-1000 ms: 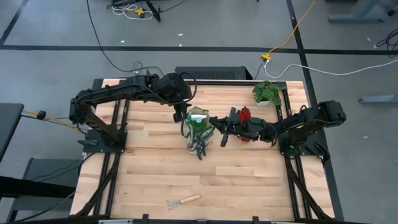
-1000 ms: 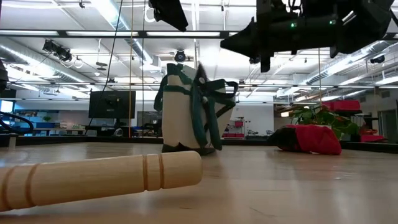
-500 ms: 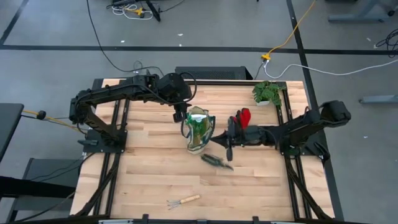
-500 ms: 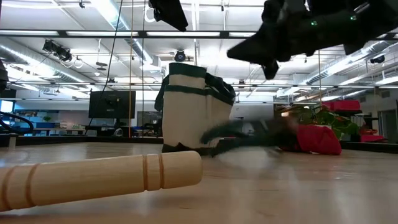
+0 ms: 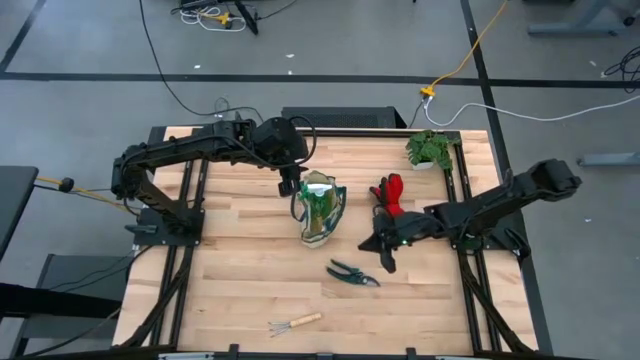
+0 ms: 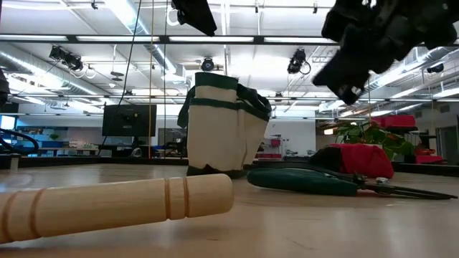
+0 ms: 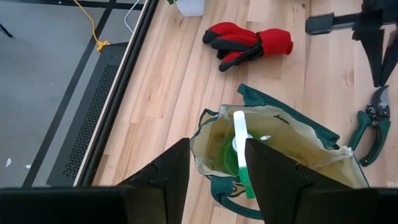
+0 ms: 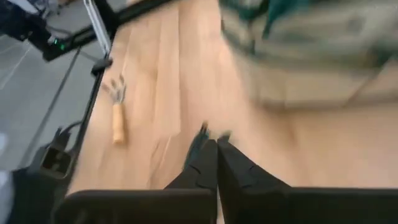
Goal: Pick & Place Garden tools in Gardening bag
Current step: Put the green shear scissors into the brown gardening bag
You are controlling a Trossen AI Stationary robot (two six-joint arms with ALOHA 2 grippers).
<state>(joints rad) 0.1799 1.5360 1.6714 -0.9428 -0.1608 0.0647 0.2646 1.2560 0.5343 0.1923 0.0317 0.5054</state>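
In the high view, the gardening bag (image 5: 320, 207) stood near the middle of the table, with the left gripper (image 5: 290, 186) just beside it at about ten o'clock. The pruning shears (image 5: 352, 273) lay flat on the wood at about five o'clock from the bag, their long axis running roughly from ten to four o'clock. The right gripper (image 5: 384, 245) hung near the shears, which lay at about eight o'clock from it, so the right arm seemed the nearer one for a pickup. The gloves (image 5: 388, 190) lay at two o'clock from the bag, and one hand rake (image 5: 295, 323) was well apart, near the front edge. In the low view, the shears (image 6: 315, 180) rested on the table beside the bag (image 6: 222, 127), and the right gripper (image 6: 351, 68) was above them, touching nothing. In the left wrist view, the left fingers (image 7: 165, 177) stood apart and held nothing; the bag (image 7: 273, 149) was open below them with the spray bottle (image 7: 241, 155) inside. In the right wrist view, the right fingers (image 8: 233, 171) were pressed together and empty, with the rake (image 8: 117, 109) farther off.
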